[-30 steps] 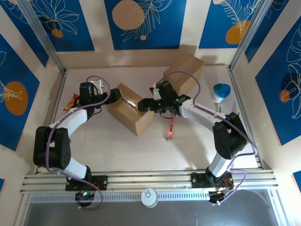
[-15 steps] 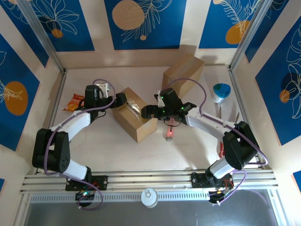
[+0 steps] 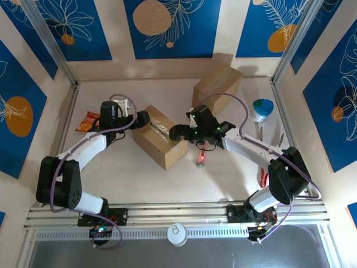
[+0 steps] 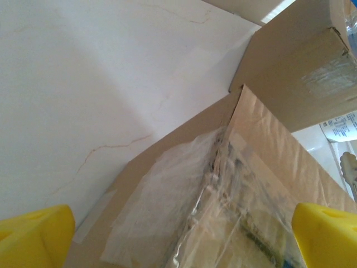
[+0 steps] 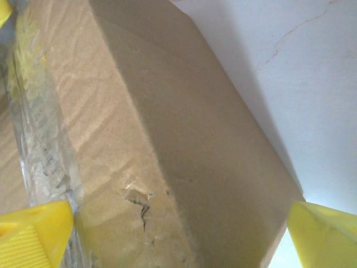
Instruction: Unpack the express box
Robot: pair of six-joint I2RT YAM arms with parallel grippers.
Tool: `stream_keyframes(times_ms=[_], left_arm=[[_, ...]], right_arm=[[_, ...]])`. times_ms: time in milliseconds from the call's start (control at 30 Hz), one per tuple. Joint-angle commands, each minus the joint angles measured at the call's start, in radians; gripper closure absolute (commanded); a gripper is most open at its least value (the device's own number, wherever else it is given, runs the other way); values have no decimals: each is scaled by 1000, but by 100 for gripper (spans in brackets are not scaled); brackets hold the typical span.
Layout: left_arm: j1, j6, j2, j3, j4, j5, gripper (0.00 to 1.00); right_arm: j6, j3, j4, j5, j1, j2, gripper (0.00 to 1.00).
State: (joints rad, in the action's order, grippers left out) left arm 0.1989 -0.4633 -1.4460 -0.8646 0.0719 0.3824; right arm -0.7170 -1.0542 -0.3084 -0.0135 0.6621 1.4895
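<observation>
The express box (image 3: 159, 137), brown cardboard with clear tape along its top seam, lies at an angle mid-table. My left gripper (image 3: 143, 119) is open at the box's far left corner. In the left wrist view the taped seam (image 4: 223, 184) runs between the yellow fingertips (image 4: 34, 234). My right gripper (image 3: 177, 132) is open at the box's right end. In the right wrist view the box's dented edge (image 5: 139, 195) lies between that gripper's wide-apart yellow fingertips (image 5: 326, 237).
A second cardboard box (image 3: 217, 86) stands at the back. A pink utility knife (image 3: 201, 157) lies just right of the express box. A snack packet (image 3: 86, 120) lies at the left. A blue-and-white item (image 3: 262, 108) and metal tools (image 3: 260, 132) lie at the right.
The box and both grippers have shifted slightly right and toward the near edge. The right gripper's fingers have spread wider. The snack packet is more exposed.
</observation>
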Motion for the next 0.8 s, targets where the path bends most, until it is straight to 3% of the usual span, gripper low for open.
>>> stream_keyframes(times_ms=[0, 267, 600, 767], left_arm=[[10, -1, -28, -34, 17, 2, 0], [9, 4, -50, -64, 17, -2, 0], [7, 45, -55, -190, -45, 12, 1], [5, 55, 26, -204, -110, -14, 0]], right_arm=[[-32, 23, -34, 0, 11, -43, 1], [-38, 0, -102, 66, 11, -84, 1], [-64, 25, -263, 353, 6, -288, 1], [-78, 17, -437, 377, -57, -239, 1]])
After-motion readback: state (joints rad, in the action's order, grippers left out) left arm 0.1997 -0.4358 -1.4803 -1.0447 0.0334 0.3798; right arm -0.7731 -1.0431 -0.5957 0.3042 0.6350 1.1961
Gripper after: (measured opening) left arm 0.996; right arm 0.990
